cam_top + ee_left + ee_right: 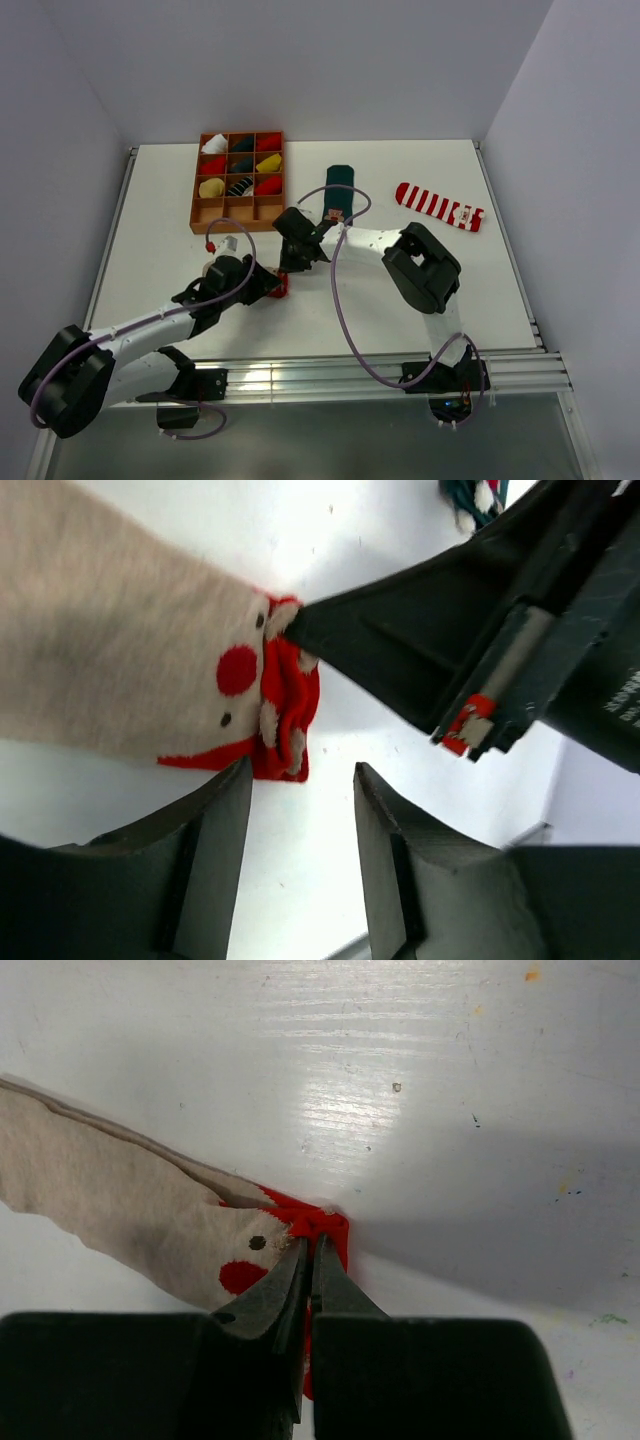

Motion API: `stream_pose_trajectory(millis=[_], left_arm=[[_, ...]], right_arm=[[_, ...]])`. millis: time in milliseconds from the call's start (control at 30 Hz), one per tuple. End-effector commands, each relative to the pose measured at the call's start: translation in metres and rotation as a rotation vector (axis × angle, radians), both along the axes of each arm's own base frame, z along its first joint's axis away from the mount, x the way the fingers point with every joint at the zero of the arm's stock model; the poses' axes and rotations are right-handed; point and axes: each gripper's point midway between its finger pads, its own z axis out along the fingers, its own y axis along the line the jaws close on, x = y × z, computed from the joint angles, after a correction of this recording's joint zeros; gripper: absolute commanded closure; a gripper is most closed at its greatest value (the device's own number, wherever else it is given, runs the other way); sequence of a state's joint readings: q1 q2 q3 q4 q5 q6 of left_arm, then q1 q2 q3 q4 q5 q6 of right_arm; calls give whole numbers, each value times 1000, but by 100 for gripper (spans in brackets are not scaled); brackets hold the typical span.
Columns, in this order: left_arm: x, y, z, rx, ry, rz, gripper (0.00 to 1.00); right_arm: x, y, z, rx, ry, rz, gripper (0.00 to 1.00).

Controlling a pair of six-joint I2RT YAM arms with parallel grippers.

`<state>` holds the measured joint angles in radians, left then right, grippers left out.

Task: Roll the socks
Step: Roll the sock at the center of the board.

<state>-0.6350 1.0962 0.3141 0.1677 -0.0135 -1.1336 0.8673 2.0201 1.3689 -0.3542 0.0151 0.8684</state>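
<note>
The beige sock (120, 670) lies flat on the table, its red toe (338, 1226) bunched up. My right gripper (312, 1242) is shut on that toe; in the left wrist view its fingertips (300, 622) pinch the fabric from the right. My left gripper (300, 785) is open just beside the toe, with only bare table between its fingers. From above, the red toe (279, 287) shows between the left gripper (268, 285) and right gripper (288, 266), and a little of the beige fabric shows beyond the left gripper. The dark green sock (340, 188) and the red-and-white striped sock (438, 206) lie flat farther back.
A brown compartment box (200, 212) with several rolled bundles stands at the back left. The right arm's purple cable (340, 300) loops over the table's middle. A metal rail (330, 375) runs along the near edge.
</note>
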Motion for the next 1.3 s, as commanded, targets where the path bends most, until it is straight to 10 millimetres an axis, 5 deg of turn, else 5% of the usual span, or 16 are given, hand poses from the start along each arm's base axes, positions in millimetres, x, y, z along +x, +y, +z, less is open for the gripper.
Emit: stream_pose_trajectory(millis=[0, 300, 1100, 1267], left_arm=[[11, 2, 15, 133, -109, -35, 50], [11, -34, 22, 390, -285, -177, 48], [13, -18, -17, 775, -214, -192, 58], [14, -11, -33, 834, -153, -179, 73]], right_arm=[[-9, -25, -35, -145, 51, -25, 100], [-10, -22, -35, -125, 61, -27, 100], [-12, -22, -36, -103, 81, -25, 100], [-12, -25, -36, -95, 85, -32, 100]])
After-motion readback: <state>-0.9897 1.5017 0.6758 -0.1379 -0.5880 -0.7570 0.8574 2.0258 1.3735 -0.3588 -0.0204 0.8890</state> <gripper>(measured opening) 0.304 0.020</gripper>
